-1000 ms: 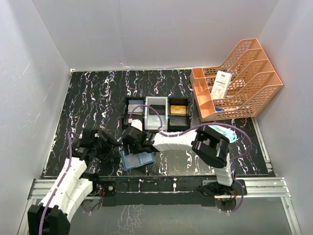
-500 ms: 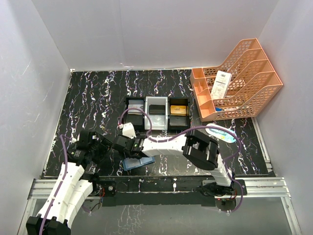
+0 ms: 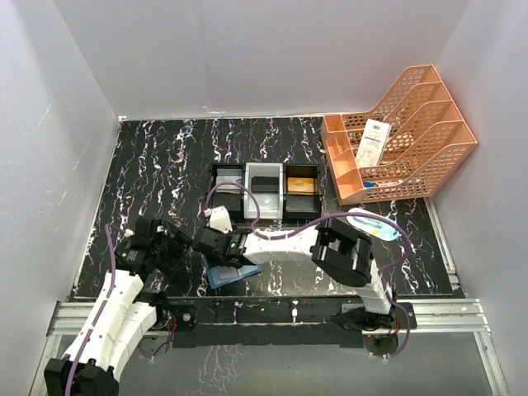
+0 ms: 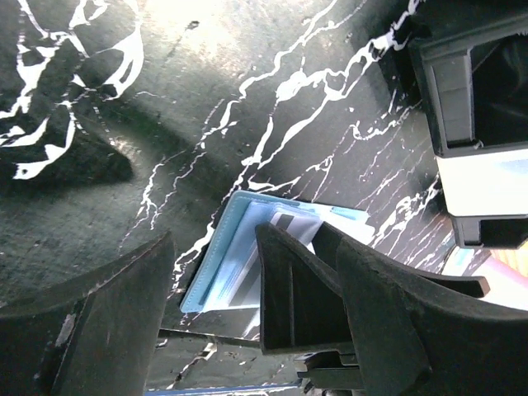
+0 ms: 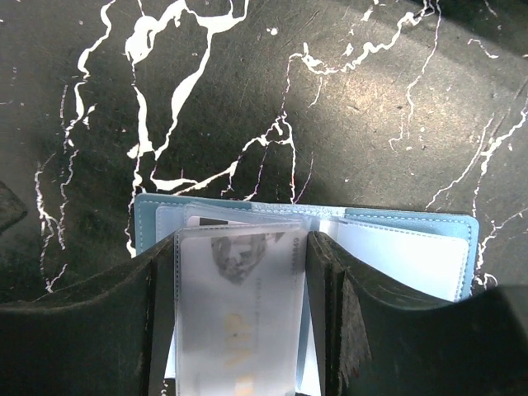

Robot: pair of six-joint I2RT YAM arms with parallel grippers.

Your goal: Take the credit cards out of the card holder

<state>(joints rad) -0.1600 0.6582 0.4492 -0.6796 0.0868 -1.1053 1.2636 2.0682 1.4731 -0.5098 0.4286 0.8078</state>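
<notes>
**A:** R wrist cam: which step?
**B:** R gripper (image 5: 241, 247) is straddling a clear pocket (image 5: 247, 235) of the card holder (image 5: 400, 260), w/ a greyish card (image 5: 239, 322) inside. Jaws are standing mid-width, a finger just beside each long edge. They're prob. pinching already. I'd say it's going for the next card.

**A:** Next move?
**B:** Prob. needing the pinch on the card itself, not the sleeve. Then a straight pull out of the pocket mouth, w/o the holder dragging along.

**A:** L wrist cam?
**B:** L gripper (image 4: 254, 246) is hanging wide, holding nothing. The holder is lying open beyond the gap, w/ what's prob. an R finger standing in between. Pinning the holder down looks like L's job.

**A:** Top cam?
**B:** Holder's lying near the near edge of the table (image 3: 157, 165), left of middle, w/ both grippers crowding over it. Tray (image 3: 247, 167) is sitting mid-table. A gold card (image 3: 302, 186) is lying in its right compartment, a dark card (image 3: 266, 186) in the mid one and a greyish card in the left one, so prob. three are out.

**A:** Surface, room?
**B:** Black surface w/ white veining, looking slick. White walls (image 3: 247, 58) are closing in three sides. An orange file rack (image 3: 404, 132) is standing at the far right corner, holding a white slip (image 3: 375, 140). A pale oval case (image 3: 375, 224) is lying toward the right edge.
</notes>
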